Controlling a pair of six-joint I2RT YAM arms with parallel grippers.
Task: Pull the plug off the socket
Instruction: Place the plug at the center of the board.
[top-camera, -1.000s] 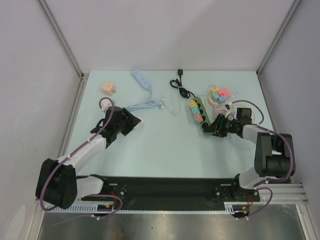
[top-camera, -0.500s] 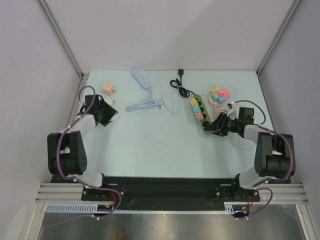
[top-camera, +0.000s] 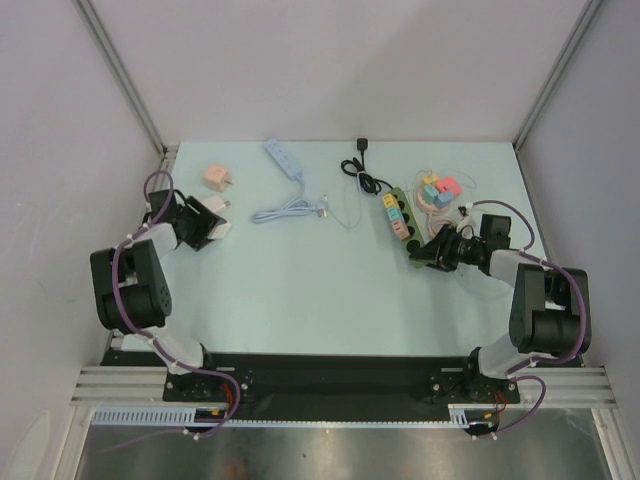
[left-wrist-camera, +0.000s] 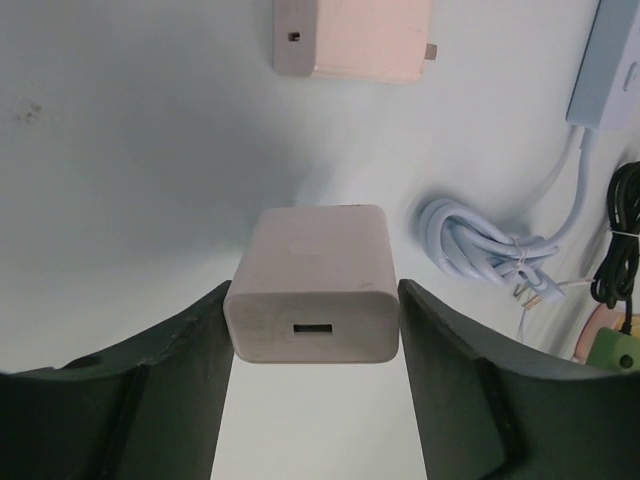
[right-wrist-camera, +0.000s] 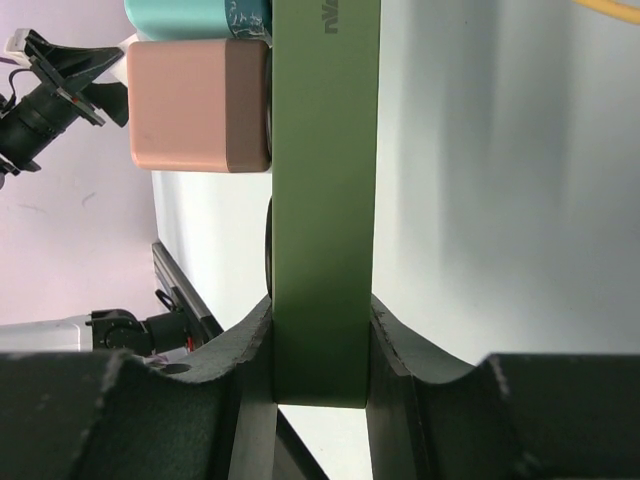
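1. Top view: within the last second the left arm has folded back from the middle of the table (top-camera: 320, 300) to the left edge. The left gripper (top-camera: 208, 229) now sits at middle left of the frame, letting go of the white plug (top-camera: 219, 230). The green socket strip (top-camera: 396, 212) lies right of centre, well apart from that plug. It has shifted only slightly, with its near end pinned by the right gripper (top-camera: 432, 252). I judge the plug is off the socket and the pull itself is done. Several coloured plugs (top-camera: 392, 215) are seated along the strip. A pink adapter (top-camera: 215, 177) lies just above the left gripper in the frame.

2. Left wrist view: the white plug (left-wrist-camera: 312, 283) fills the centre with its USB port facing the camera. The fingers (left-wrist-camera: 170, 390) are on both of its sides, and the left gripper (left-wrist-camera: 313, 300) is opening to let go of it. A second white plug is at the top, a coiled cable (left-wrist-camera: 480, 250) at right, and a pale blue strip (left-wrist-camera: 610, 70) in the upper right.

3. Right wrist view: the green socket strip (right-wrist-camera: 325, 200) runs up the centre, seen edge-on. The right gripper (right-wrist-camera: 320, 320) has it clamped narrowly between both fingers. A pink plug (right-wrist-camera: 195, 105) is seated on the strip at upper left.
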